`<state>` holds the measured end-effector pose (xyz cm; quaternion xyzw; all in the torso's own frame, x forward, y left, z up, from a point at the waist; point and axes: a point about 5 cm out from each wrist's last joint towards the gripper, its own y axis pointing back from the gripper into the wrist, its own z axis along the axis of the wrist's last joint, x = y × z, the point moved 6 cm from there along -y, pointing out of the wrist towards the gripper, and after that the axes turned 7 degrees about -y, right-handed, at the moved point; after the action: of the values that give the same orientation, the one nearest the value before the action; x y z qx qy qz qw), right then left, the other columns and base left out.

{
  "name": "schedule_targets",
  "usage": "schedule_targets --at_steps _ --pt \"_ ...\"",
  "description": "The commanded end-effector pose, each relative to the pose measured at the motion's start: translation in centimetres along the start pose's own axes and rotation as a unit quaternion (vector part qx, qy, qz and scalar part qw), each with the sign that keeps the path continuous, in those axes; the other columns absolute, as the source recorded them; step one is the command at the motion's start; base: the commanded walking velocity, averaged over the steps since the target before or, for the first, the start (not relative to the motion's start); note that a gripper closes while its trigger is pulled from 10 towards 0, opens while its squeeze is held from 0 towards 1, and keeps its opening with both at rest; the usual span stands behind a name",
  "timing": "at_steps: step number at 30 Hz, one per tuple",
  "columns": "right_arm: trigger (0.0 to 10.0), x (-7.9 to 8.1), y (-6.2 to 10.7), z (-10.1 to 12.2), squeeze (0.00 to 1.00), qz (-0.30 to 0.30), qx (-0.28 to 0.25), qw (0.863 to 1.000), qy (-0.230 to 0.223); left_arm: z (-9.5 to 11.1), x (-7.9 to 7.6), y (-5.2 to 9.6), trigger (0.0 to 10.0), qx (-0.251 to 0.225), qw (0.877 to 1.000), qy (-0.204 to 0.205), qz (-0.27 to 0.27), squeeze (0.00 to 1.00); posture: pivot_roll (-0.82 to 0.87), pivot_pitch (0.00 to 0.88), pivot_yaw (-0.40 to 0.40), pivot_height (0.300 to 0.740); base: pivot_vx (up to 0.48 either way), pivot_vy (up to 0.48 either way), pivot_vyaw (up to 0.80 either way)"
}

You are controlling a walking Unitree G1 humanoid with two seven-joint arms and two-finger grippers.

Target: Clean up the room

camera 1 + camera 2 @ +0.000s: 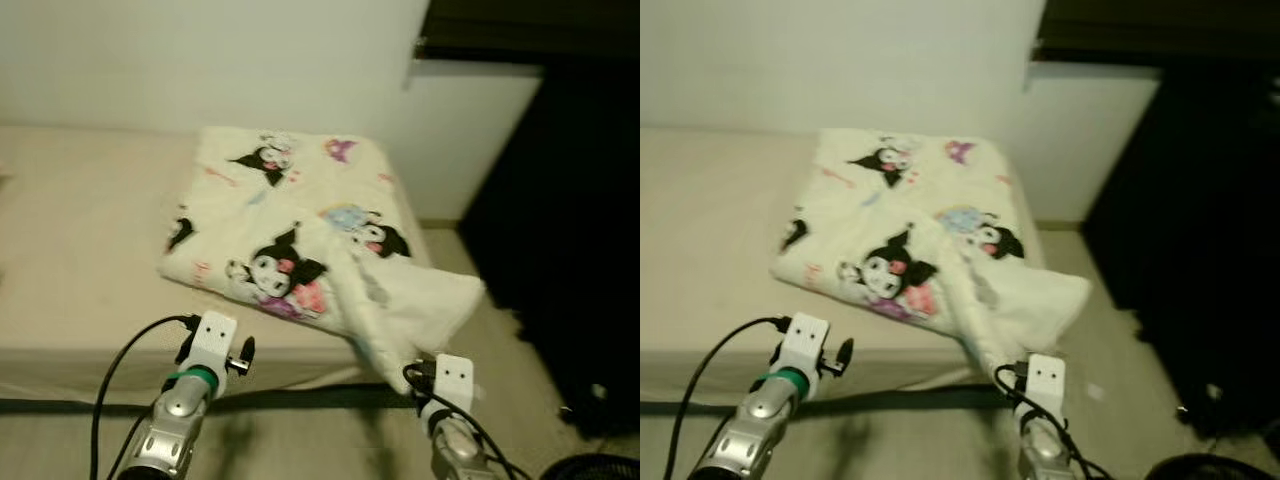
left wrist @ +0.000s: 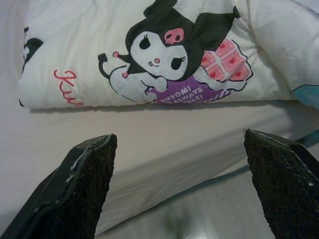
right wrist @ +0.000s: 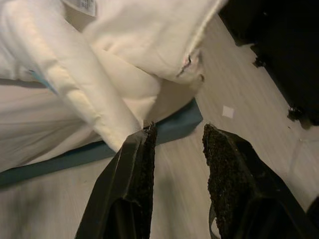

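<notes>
A folded white blanket (image 1: 290,220) printed with black-and-pink cartoon figures lies at the right end of a beige bed (image 1: 80,250). One loose corner (image 1: 415,305) hangs over the bed's front edge. My left gripper (image 2: 179,149) is open, held in front of the bed edge, a short way from the blanket's folded side (image 2: 149,64). My right gripper (image 3: 177,134) is open just below the hanging corner (image 3: 99,94). One of its fingertips (image 3: 144,144) sits right against the fabric, and nothing is between the fingers.
A white wall runs behind the bed. Dark furniture (image 1: 570,220) stands close on the right, leaving a strip of pale floor (image 1: 500,350) between it and the bed. A teal band (image 3: 60,159) runs along the bed base. A dark round object (image 1: 590,465) sits at the bottom right.
</notes>
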<state>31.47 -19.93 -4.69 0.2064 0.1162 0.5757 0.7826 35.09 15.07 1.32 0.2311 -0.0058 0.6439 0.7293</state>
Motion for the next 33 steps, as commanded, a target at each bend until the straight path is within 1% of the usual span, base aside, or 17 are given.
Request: schedule_targets --at_steps 1,2,3,9,13,16,18,19,23,24,25,27,33 --pt "10.0 0.4 0.3 -0.8 0.00 0.000 0.011 1.000 -0.006 -0.5 0.5 0.2 10.0 0.008 1.000 0.000 0.003 0.00 0.15 0.000 -0.003 0.740 0.000 0.480 0.00" --pt "10.0 0.4 0.3 -0.8 0.00 0.000 0.011 1.000 -0.006 -0.5 0.5 0.2 10.0 0.008 1.000 0.000 0.003 0.00 0.15 0.000 -0.003 0.740 0.000 0.480 0.00" --pt "10.0 0.4 0.3 -1.0 0.00 0.000 0.014 1.000 -0.009 -0.4 0.4 0.2 10.0 0.004 1.000 -0.015 -0.002 0.00 0.15 0.000 -0.001 0.740 0.000 0.000 0.00" --pt "10.0 0.5 0.4 -1.2 0.00 0.001 0.017 1.000 -0.013 -0.3 0.4 0.3 10.0 0.002 1.000 -0.028 -0.003 0.00 0.15 0.000 0.002 0.740 0.000 0.000 0.00" --pt "10.0 0.6 0.4 -1.2 0.00 0.006 0.017 1.000 -0.016 -0.3 0.6 0.3 10.0 0.002 1.000 -0.030 0.001 0.00 0.15 0.000 0.002 0.740 0.000 0.000 0.00" --pt "10.0 0.9 0.4 -1.1 0.00 0.015 0.018 1.000 -0.007 -0.1 0.8 0.2 10.0 0.001 1.000 -0.022 0.002 0.00 0.15 0.000 0.002 0.740 0.000 0.000 0.00" --pt "10.0 1.1 0.4 -1.1 0.00 0.021 0.020 1.000 0.000 0.0 0.8 0.2 10.0 -0.001 1.000 -0.018 0.002 0.00 0.15 0.000 0.002 0.740 0.000 0.000 0.48" --pt "10.0 1.4 0.4 -1.2 0.00 0.029 0.021 0.999 0.012 0.1 1.0 0.2 10.0 -0.003 1.000 -0.015 0.004 0.00 0.15 0.000 0.002 0.740 0.000 0.000 0.80" --pt "10.0 1.7 0.4 -1.2 0.00 0.033 0.021 0.999 0.021 0.1 1.1 0.2 10.0 -0.003 1.000 -0.016 0.005 0.00 0.15 0.000 0.002 0.740 0.000 0.000 0.80" --pt "10.0 1.7 0.5 -1.2 0.00 0.032 0.020 0.999 0.007 0.1 1.1 0.3 10.0 -0.003 1.000 -0.015 0.005 0.00 0.16 0.000 0.002 0.740 0.274 0.000 0.00" --pt "10.0 1.7 0.5 -1.2 0.00 0.032 0.020 0.999 0.007 0.1 1.1 0.3 10.0 -0.003 1.000 -0.015 0.005 0.00 0.16 0.000 0.002 0.740 0.274 0.000 0.00" --pt "10.0 1.5 0.5 -1.3 0.00 0.028 0.021 0.999 -0.011 0.1 1.1 0.3 10.0 -0.003 1.000 -0.015 0.006 0.00 0.16 0.000 0.002 0.740 0.276 0.000 0.00" --pt "10.0 1.2 0.5 -1.4 0.00 0.022 0.026 0.999 -0.017 0.0 1.1 0.3 10.0 -0.003 1.000 -0.014 0.006 0.00 0.16 0.000 0.002 0.740 0.277 0.000 0.00"
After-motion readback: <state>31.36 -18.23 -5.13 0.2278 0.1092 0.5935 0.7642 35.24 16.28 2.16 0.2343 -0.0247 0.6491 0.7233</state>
